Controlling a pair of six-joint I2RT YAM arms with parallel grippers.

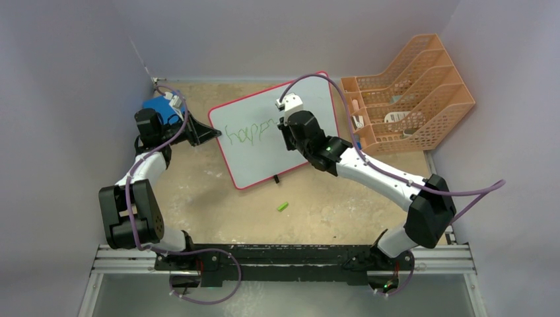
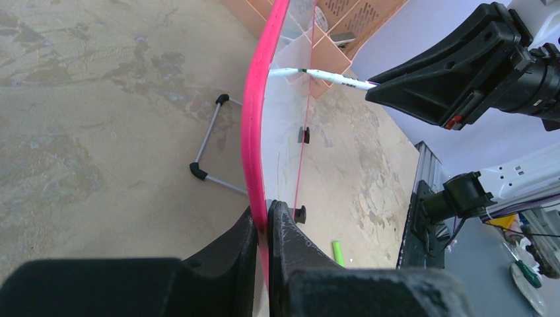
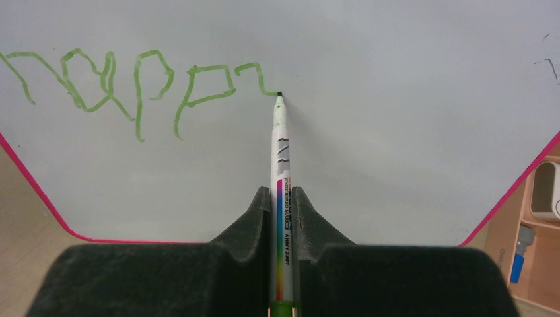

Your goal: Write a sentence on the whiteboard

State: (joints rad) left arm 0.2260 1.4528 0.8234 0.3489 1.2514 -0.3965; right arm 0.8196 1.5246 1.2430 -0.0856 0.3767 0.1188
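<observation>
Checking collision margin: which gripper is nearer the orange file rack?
Right. The right gripper holds the marker over the middle of the whiteboard, and the orange file rack sits just past that board's right edge. The left gripper clamps the opposite, left edge, farther away.

Plain pale grey-lilac walls close in a worn, mottled beige surface on three sides. An orange plastic lattice file rack stands in the far right corner.
</observation>
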